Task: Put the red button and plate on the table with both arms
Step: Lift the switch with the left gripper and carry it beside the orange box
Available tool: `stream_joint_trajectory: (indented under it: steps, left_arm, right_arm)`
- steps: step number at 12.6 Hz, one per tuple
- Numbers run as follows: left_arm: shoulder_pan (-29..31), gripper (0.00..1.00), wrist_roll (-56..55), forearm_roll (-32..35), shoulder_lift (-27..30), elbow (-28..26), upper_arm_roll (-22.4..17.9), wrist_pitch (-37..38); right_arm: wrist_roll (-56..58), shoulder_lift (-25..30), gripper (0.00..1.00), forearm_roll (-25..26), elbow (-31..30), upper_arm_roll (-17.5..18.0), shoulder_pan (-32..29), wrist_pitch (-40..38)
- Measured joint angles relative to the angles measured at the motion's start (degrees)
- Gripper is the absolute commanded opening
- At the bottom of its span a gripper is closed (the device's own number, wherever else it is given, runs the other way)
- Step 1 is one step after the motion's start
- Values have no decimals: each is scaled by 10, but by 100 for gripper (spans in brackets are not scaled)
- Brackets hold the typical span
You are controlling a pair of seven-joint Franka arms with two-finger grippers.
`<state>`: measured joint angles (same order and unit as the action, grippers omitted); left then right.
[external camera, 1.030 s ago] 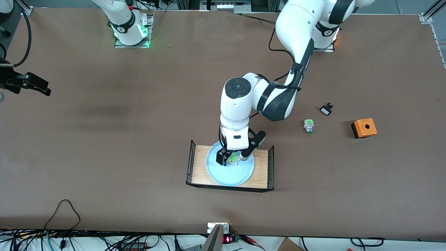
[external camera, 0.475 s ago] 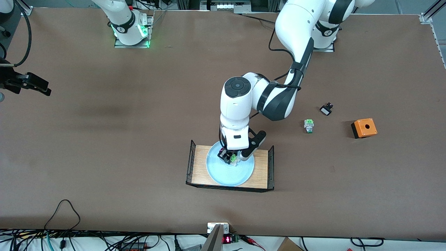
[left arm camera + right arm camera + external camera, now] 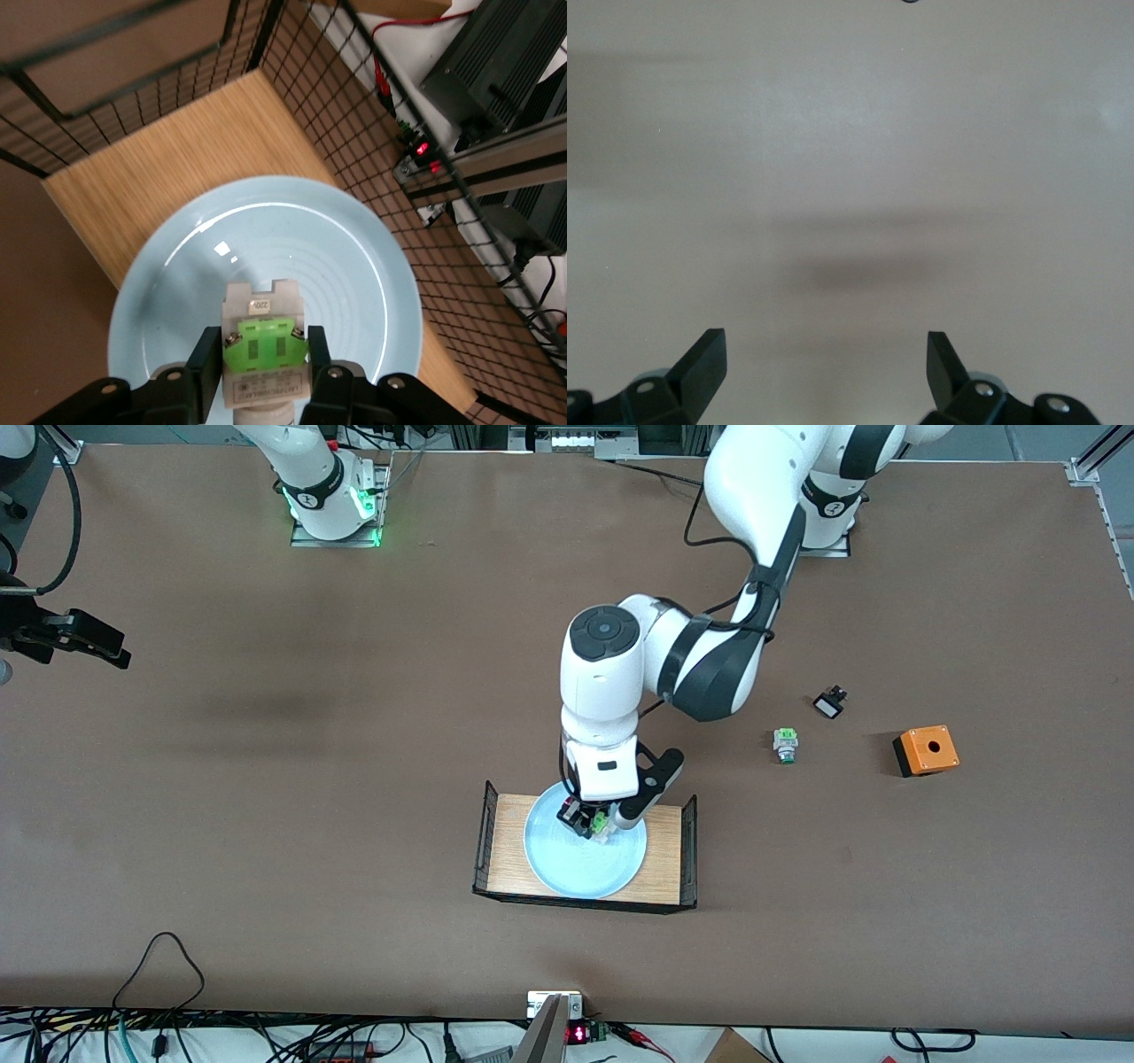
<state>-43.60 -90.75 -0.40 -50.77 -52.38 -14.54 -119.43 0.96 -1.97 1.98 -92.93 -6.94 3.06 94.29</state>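
Left end effector (image 3: 592, 821) clamped on red button (image 3: 264, 350), just over plate (image 3: 567, 864) in tray (image 3: 507, 841), lower centre. Right end effector (image 3: 826, 352) wide, waiting. Button and plate not on tabletop (image 3: 266, 797) yet.

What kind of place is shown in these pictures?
Most likely a robotics lab. Two arms are bolted to a large brown table, cables and electronics run along its edge, and the left gripper holds the red button over the plate.
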Motion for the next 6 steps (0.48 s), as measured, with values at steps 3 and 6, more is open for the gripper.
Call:
stream_joint_trajectory:
  steps: [3, 6]
  left_arm:
    - [17, 0, 35, -32, 43, 1, -3, 59]
    - [44, 0, 107, -61, 72, 0, -5, 100]
  right_arm:
    - [0, 0, 100, 0, 0, 0, 0, 0]
    - [0, 0, 100, 0, 0, -1, -1, 0]
